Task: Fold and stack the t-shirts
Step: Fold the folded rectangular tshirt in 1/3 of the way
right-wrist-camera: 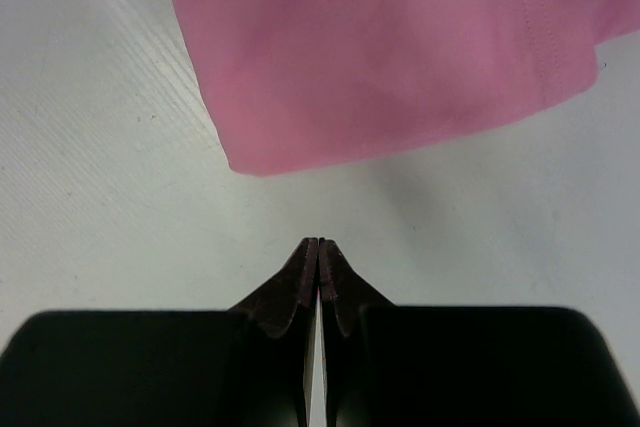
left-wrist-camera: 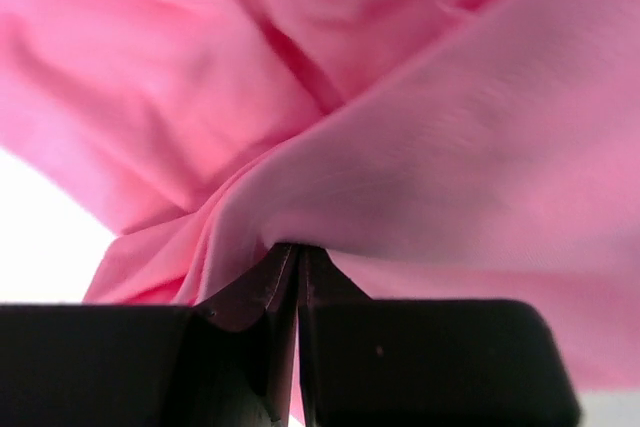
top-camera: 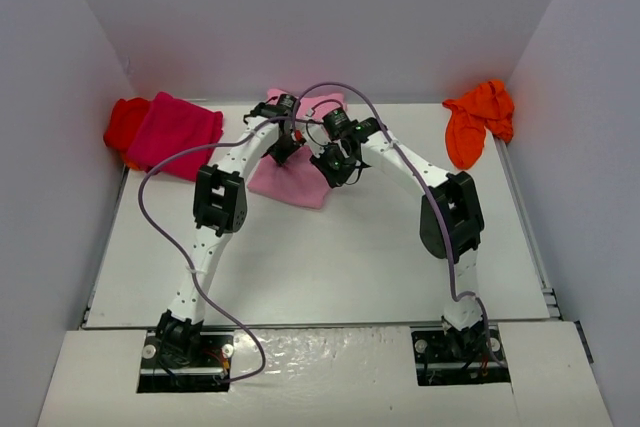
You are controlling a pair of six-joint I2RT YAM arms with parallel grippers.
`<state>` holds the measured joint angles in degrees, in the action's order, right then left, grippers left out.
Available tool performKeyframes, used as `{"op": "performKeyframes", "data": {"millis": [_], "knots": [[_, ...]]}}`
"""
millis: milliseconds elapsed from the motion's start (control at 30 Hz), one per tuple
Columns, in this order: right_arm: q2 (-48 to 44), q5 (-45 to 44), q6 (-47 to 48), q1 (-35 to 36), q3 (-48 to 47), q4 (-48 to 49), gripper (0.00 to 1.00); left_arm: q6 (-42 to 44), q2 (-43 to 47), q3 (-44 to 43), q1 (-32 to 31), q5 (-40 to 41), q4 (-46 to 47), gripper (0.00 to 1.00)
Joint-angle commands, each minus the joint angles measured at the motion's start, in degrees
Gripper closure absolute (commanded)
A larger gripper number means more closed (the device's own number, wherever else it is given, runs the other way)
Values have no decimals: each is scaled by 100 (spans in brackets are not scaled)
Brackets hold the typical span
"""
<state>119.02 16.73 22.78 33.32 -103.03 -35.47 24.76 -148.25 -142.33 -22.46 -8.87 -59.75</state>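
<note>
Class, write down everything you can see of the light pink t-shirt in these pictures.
The light pink t-shirt is soft, plain cloth, rumpled rather than neatly folded, lying at the far middle of the table, partly hidden beneath both arms. The left gripper is shut on a fold of it, and creases fan out from that pinch. The right wrist view shows a rounded edge and a stitched hem lying flat; the right gripper is shut just short of that edge, not touching it.

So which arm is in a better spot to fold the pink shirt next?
Left, probably: the left claw is shut on the light pink t-shirt, cloth bunching at its tips. The right claw is shut on nothing, over the table, apart from the shirt.
</note>
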Motion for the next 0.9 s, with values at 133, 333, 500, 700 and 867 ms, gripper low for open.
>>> {"op": "performKeyframes", "data": {"millis": [133, 333, 500, 700, 867], "knots": [[17, -205, 25, 226, 55, 70, 100, -323, 118, -1010, -88, 1494, 1442, 100], [94, -223, 33, 357, 64, 67, 100, -329, 179, -773, -92, 1839, 2163, 100], [-31, -314, 142, 350, 143, 77, 100, -472, 820, -220, -3, 1338, 2026, 100], [-705, -597, 327, -165, -197, 103, 100, -159, 1735, 751, 248, -42, 1031, 81], [-1192, -615, 134, -898, -345, 233, 100, 343, 2595, 2610, 218, -23, 1789, 68]]}}
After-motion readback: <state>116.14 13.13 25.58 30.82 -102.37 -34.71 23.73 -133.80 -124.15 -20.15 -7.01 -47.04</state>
